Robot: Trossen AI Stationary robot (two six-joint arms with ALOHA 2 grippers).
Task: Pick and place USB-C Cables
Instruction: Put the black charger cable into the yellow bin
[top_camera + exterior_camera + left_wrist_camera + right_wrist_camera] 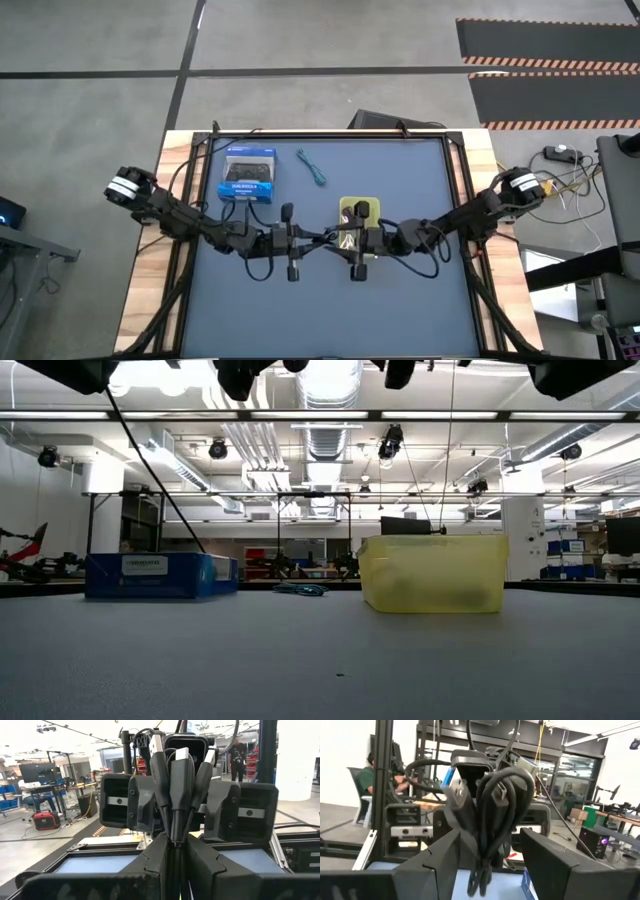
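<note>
Up off the table (400, 300), both arms, tip to tip near the middle. Just dark cables (175, 790) between them, standing up in a bundle, plugs on top.

Left gripper (176, 855): reaching in from the left side, fingers (150, 865) pressed tight together on the low part of the dark cables. No gap on either side.

Right gripper (492, 840): reaching in from the right side, facing the left one. Fingers (555, 865) held apart, with the same dark cables hanging in the space between. One finger close by the bundle, the other one clear of it with a gap. So not squeezing it, as far as can be seen.

From above, both grippers meeting just at the left edge of the yellow bin (358, 206). See-through yellow walls, sitting on the table. Hard to tell what lies inside.

Far back on the table, a teal-blue cable (312, 167), lying flat and alone, between the yellow bin and the blue box (248, 175). Not touching either one. Well apart from both grippers too.

Blue box at the back left, flat on the table, close to the left arm.
</note>
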